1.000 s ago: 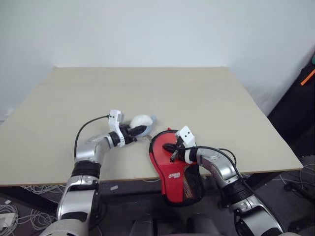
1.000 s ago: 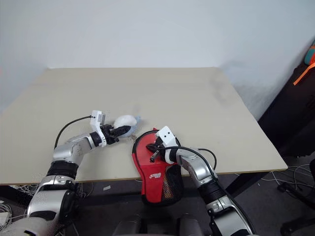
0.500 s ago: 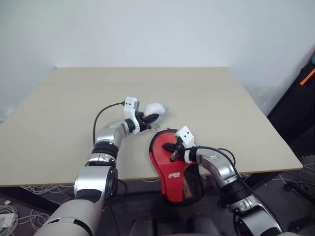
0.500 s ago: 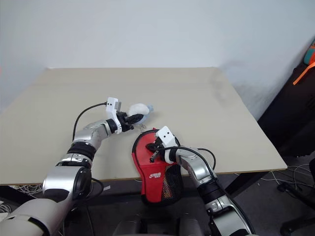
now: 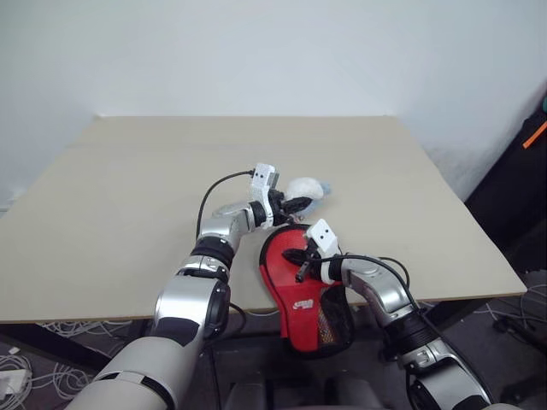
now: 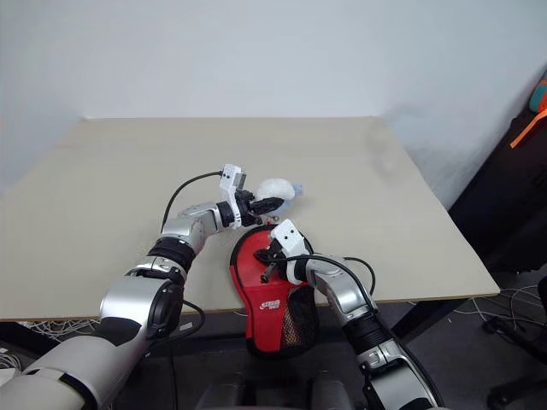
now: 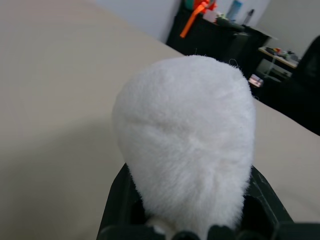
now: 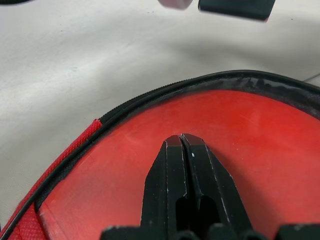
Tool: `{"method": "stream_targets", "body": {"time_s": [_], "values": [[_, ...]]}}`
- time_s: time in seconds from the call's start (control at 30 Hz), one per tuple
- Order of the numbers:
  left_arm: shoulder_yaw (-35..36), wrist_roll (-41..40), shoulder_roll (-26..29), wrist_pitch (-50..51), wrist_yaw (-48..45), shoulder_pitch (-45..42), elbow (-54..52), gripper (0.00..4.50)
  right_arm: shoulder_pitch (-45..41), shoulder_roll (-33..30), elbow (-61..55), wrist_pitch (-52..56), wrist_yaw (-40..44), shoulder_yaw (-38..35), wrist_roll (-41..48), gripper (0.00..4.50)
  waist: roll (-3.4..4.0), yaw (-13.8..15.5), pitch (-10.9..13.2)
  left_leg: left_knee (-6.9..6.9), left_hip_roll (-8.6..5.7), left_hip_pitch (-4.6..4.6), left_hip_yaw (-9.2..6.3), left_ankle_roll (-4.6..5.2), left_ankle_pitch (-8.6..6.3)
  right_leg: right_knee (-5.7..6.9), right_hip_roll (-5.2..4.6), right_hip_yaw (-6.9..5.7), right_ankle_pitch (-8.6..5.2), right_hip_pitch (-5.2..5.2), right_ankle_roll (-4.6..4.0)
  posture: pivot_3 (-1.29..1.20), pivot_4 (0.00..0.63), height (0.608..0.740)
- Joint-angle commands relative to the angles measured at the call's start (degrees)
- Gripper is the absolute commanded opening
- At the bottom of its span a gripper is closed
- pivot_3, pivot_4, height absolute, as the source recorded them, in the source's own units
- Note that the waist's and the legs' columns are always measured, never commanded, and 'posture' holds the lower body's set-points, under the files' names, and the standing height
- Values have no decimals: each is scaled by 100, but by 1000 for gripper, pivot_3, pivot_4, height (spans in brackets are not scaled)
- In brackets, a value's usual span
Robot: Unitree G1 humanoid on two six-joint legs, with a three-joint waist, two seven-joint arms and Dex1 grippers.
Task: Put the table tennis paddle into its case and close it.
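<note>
The red case (image 5: 299, 290) with black edging, a white logo and a mesh pocket lies at the table's front edge, its narrow end hanging over. My right gripper (image 5: 291, 254) is shut, its tips resting on the round red end of the case (image 8: 260, 135); the right gripper (image 8: 182, 141) holds nothing. My left gripper (image 5: 293, 204) is shut on a white plush thing (image 5: 305, 189), held just above the table behind the case's round end. The plush (image 7: 187, 140) sits between the black fingers (image 7: 117, 207). The table tennis paddle is hidden.
The beige table (image 5: 128, 171) stretches wide to the left and back, up to a white wall. A black cable (image 5: 389, 265) loops beside my right arm. Dark furniture and an orange strap (image 5: 534, 132) stand off the table's right side.
My left gripper has carried the white plush thing to the right and a little up, from left of the case to just behind its round end. The right gripper and case stayed still.
</note>
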Motion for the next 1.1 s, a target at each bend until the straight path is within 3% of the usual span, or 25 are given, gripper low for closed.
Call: {"method": "stream_targets", "body": {"time_s": [0.03, 0.33, 0.63, 0.67, 0.9, 1.1], "values": [[-171, -16, 32, 67, -518, 145, -647, 1344, 114, -35, 157, 155, 13, 86, -101, 0, 0, 0, 0, 0, 0, 0, 0, 0, 0, 0, 0, 1, 1, 0, -1, 0, 0, 740], [-416, 134, 160, 243, -712, 595, -1116, 1344, 73, -35, 209, 152, 23, 68, -126, 0, -1, 1, 0, 1, 0, 1, -2, 1, 0, 0, 0, 1, 1, 3, -2, 0, 0, 740], [-413, 147, 227, 387, -674, 565, -1152, 4353, 34, -23, 272, 144, 30, 65, -139, 0, -1, 1, 0, 1, 0, 1, -3, 1, 0, 0, 0, 1, 0, 3, -1, 0, 0, 740], [-415, 139, 233, 416, -687, 567, -1186, 4473, 30, -18, 279, 141, 28, 65, -140, 0, -1, 1, 0, 1, 0, 1, -3, 1, 0, 0, 0, 1, 1, 3, -1, 0, 0, 740], [-421, 109, 405, 598, -748, 636, -1634, 4473, 10, 5, 318, 129, 21, 64, -145, 0, 0, 0, -1, 1, 0, 2, -3, 1, 0, 1, 0, 1, 1, 3, -1, 0, 0, 740], [-264, -169, 897, 1149, -984, 608, -2420, 4473, 22, 18, 324, 117, 26, 69, -142, 0, 0, -4, 0, 0, 2, 3, -3, 1, 0, 2, 1, 1, 1, 2, -2, 0, 0, 740]]}}
